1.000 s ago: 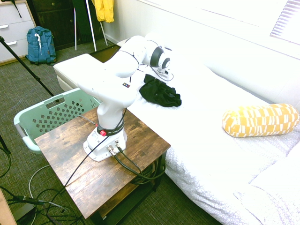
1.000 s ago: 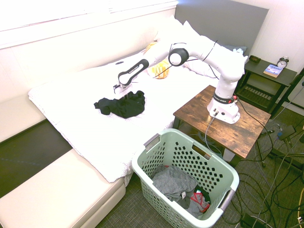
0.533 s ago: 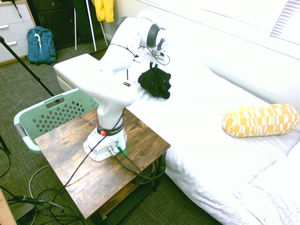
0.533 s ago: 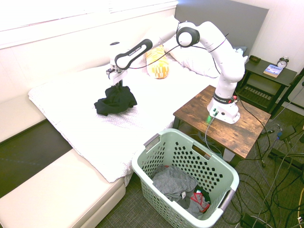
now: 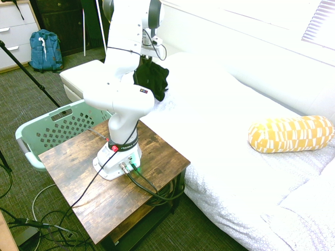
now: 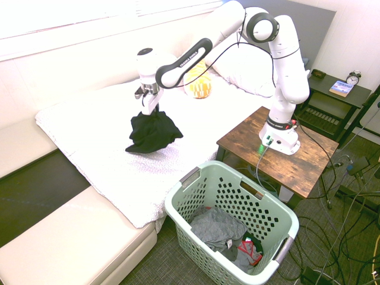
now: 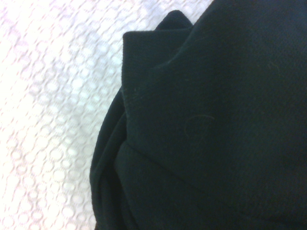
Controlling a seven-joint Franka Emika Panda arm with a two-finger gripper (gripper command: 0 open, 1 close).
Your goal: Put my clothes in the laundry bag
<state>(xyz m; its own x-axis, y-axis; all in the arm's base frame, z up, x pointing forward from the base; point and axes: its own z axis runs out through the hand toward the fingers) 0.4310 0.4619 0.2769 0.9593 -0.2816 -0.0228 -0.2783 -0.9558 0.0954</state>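
Black garment [image 6: 152,132] has been lifted off bed [image 6: 107,160], hanging below pincer [image 6: 149,105], clamped on its top. Should be carried high over laundry basket [image 6: 285,219] rim before release.

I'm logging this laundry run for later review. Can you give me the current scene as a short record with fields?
setting: bedroom, white bed, wooden side table
gripper: shut on the black garment, pointing down
black garment: bunched, hanging from the gripper above the bed; whether its lowest fold touches the cover, cannot tell
laundry basket: mint green, on the floor beside the bed, holds some grey and other clothes
yellow pillow: on the bed, apart from the garment
task state: garment not yet in the basket
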